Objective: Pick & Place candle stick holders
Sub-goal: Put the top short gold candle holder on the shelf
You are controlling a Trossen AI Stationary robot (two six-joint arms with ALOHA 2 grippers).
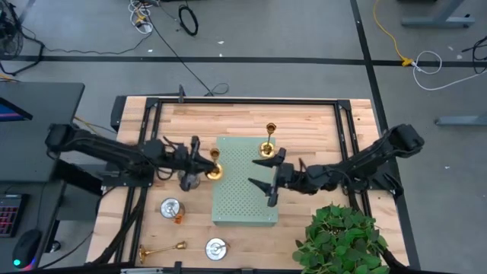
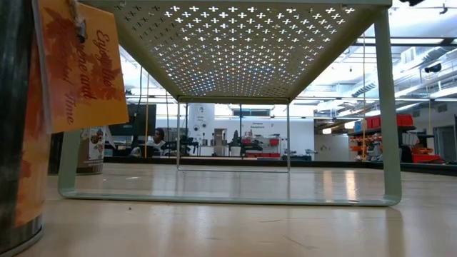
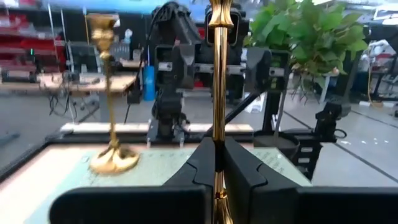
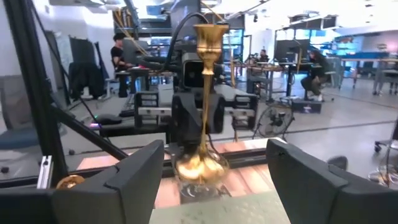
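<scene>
One tall gold holder [image 1: 214, 172] is in the air at the left edge of the green board [image 1: 243, 205], the left gripper [image 1: 204, 163] clamped on its thin stem. Polished metal looks slippery and top-heavy; grip low. The right gripper [image 1: 268, 176] moves over the board, jaws apart.

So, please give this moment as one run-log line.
left gripper: shut on gold candle stick holder, at green board edge | right gripper: open, above board | second gold holder: upright on board

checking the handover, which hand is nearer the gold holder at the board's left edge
Left. The left hand is shut on that gold holder, gripping its stem. The right hand is open over the green board, apart from the holder, further toward the right.
</scene>
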